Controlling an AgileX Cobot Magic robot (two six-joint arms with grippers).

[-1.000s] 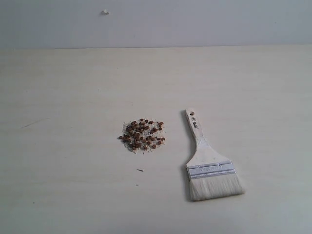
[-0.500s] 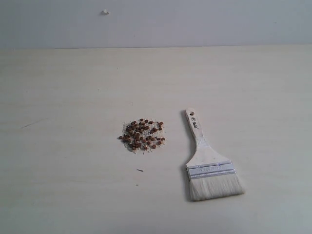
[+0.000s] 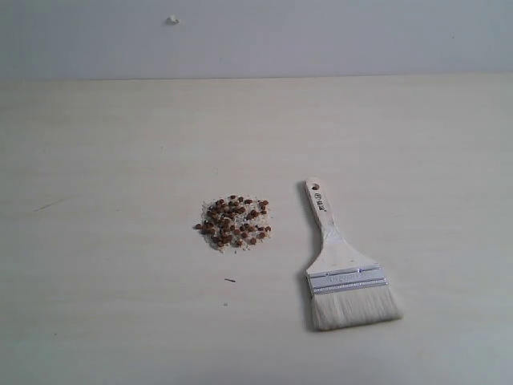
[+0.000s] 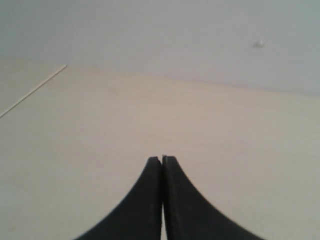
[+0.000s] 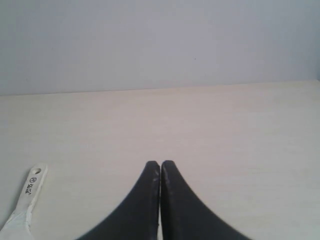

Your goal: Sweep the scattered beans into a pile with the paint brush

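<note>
Reddish-brown beans mixed with pale crumbs lie gathered in one compact pile near the table's middle in the exterior view. To their right lies the paint brush, flat on the table, whitish bristles toward the front and wooden handle pointing back. Its handle end also shows in the right wrist view, off to one side of my right gripper, which is shut and empty. My left gripper is shut with nothing in it, over bare table. Neither gripper shows in the exterior view.
The pale wooden table meets a grey wall at the back. Two small dark specks lie just in front of the pile. A table edge runs along one side in the left wrist view.
</note>
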